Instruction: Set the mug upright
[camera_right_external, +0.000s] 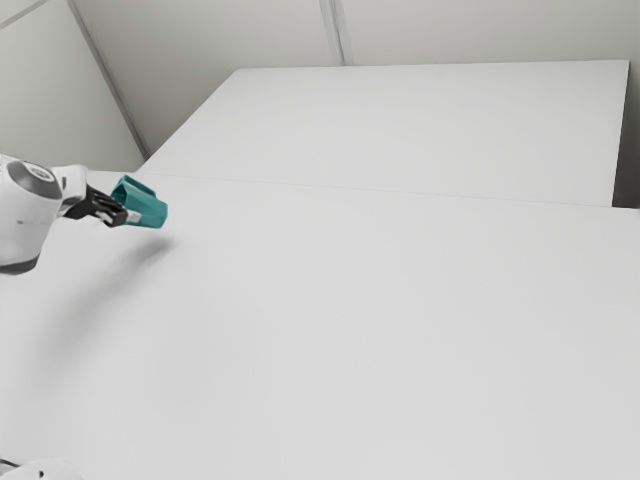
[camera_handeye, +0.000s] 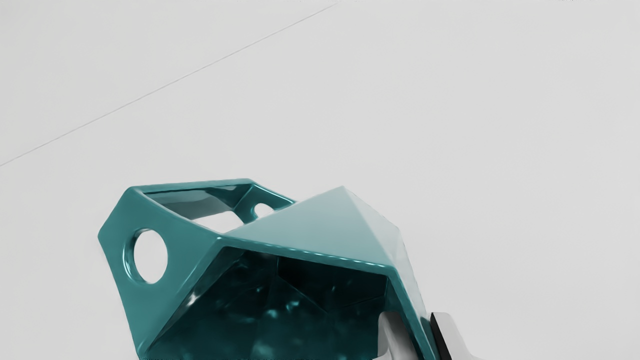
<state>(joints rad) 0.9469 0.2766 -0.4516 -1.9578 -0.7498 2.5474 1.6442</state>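
1. Nearest the exterior camera, a white rounded part (camera_right_external: 45, 470) showed at the bottom corner on the exterior view's left, with the pale surface (camera_right_external: 350, 330) stretching away beyond it
2. A soft shadow (camera_right_external: 120, 275) lay on the surface, apart from the mug (camera_right_external: 148, 208) and below it
3. The white arm (camera_right_external: 28, 215) came in from the exterior view's left, and its black pincer (camera_right_external: 127, 216) was clamped on the mug's wall, one finger (camera_handeye: 391, 330) inside the mouth and the other (camera_handeye: 449, 335) against the outside
4. The teal, faceted mug was held above the surface, tipped over rather than upright, its open mouth towards the pincer and its base towards the exterior view's right
5. Its angular handle (camera_handeye: 150, 210), pierced by round holes, was on the mug's upper side in the exterior view
6. Farther off, a thin line (camera_right_external: 335, 187) crossed the white expanse, and behind that stood pale walls (camera_right_external: 240, 35)
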